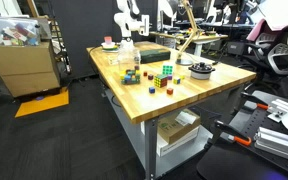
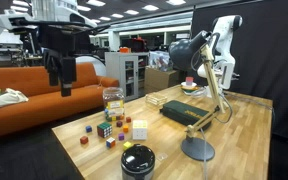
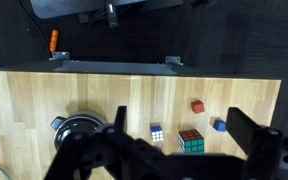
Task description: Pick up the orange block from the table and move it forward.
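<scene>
The small orange block [image 3: 197, 106] lies on the light-wood table [image 3: 104, 90], close to its far edge in the wrist view. It also shows in both exterior views [image 1: 150, 88] [image 2: 84, 141]. My gripper [image 3: 184, 116] is open and empty. It hangs high above the table, its two dark fingers framing the block group from above. A blue block [image 3: 219, 125], a Rubik's cube [image 3: 191, 141] and a small white-edged cube [image 3: 156, 132] lie just short of the orange block. The white arm [image 2: 222, 40] stands at the table's far end.
A black pot [image 3: 79, 128] [image 2: 137, 160] sits to one side of the cubes. A desk lamp [image 2: 199, 100], a dark flat box [image 2: 179, 110], a clear jar [image 2: 112, 98] and a white cube [image 2: 139, 130] also stand on the table. Dark floor lies beyond the table's edge [image 3: 144, 68].
</scene>
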Available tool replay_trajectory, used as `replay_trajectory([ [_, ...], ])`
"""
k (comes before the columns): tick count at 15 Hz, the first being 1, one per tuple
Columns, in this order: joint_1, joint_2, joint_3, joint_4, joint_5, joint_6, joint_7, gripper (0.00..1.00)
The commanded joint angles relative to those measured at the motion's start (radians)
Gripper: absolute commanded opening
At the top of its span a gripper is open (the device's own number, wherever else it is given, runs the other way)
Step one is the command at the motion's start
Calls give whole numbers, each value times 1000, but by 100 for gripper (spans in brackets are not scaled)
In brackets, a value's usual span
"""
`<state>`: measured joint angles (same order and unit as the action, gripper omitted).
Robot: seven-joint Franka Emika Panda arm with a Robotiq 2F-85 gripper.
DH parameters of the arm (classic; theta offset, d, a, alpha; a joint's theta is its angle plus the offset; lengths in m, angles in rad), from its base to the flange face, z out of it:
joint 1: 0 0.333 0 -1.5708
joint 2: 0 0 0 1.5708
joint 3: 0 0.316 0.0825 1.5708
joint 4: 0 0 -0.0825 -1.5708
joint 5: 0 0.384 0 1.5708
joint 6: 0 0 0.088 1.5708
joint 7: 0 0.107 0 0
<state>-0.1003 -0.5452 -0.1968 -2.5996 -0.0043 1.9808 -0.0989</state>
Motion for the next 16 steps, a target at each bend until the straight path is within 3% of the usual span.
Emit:
replay_trajectory([
  [1, -15, 2, 14, 1, 8, -2, -7, 100],
  [7, -7, 24, 35, -6, 13, 44, 25, 100],
  [11, 18, 60, 100, -40, 16, 153, 94, 100],
  [14, 20, 97, 162, -75, 4, 293, 221, 100],
  [15, 29, 82, 139, -59, 17, 225, 166, 100],
  [16, 32, 90, 148, -65, 16, 238, 179, 100],
])
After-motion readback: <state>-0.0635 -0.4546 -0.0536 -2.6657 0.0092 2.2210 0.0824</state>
